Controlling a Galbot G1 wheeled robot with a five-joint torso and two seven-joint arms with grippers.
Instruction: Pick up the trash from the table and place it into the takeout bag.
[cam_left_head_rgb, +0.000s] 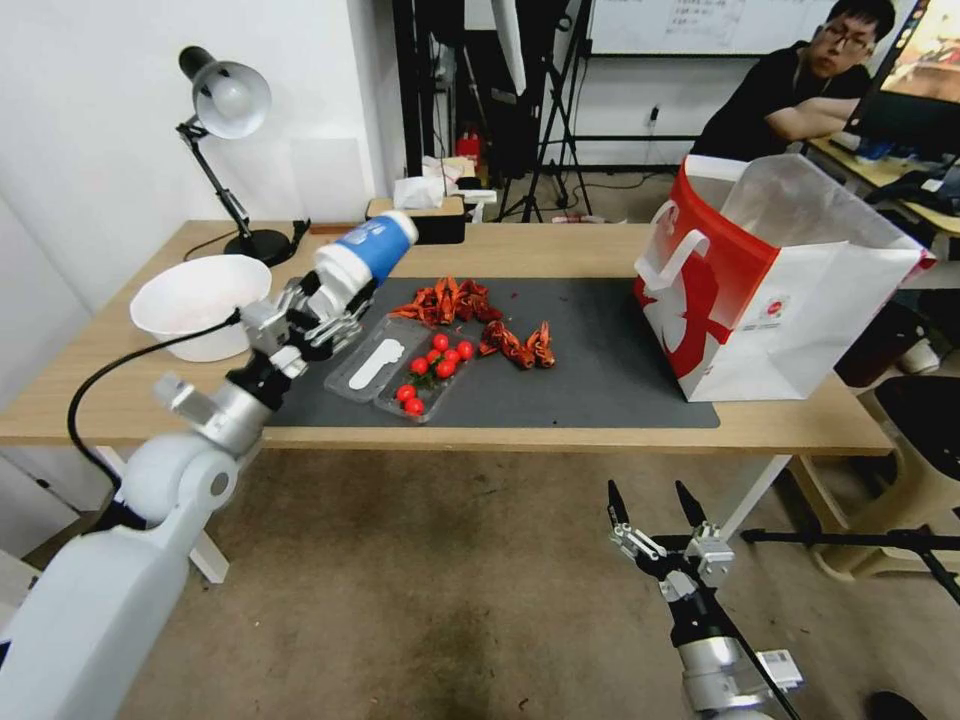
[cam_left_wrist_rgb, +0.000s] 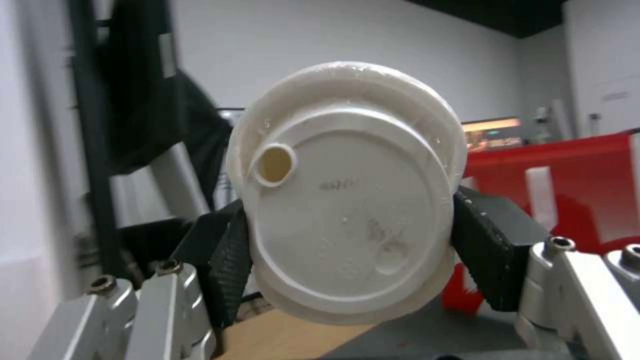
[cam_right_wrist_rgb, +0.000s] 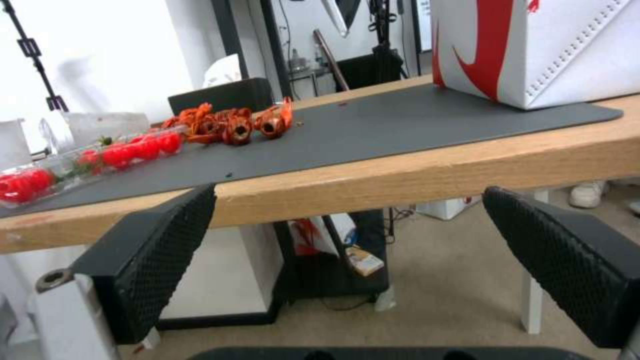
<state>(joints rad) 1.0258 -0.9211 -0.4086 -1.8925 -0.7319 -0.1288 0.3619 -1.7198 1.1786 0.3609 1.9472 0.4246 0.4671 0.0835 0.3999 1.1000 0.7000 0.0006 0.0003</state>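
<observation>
Where the light wood table runs across the room, a dark grey mat covers its middle, and a large boxy white paper takeout bag with red side panels stands upright and open-topped on the mat's right end. Red crayfish shells lie scattered mid-mat; a clear plastic tray of red cherry tomatoes sits near the front edge. Off the mat to the left rest a white bowl and a black desk lamp; a dark tissue box sits at the far edge. Floor is brownish carpet; white wall to the left, stands and cables behind.

Left gripper is raised above the mat's left end, jaws closed on a blue-and-white lidded cup tilted with its base towards the bag. Left wrist view: white lid faces the camera, sip hole visible, black pads pressed to either side.

Right gripper hangs below the table's front edge, jaws spread wide, holding nothing.

Bag interior is hidden. Cup contents cannot be made out.
</observation>
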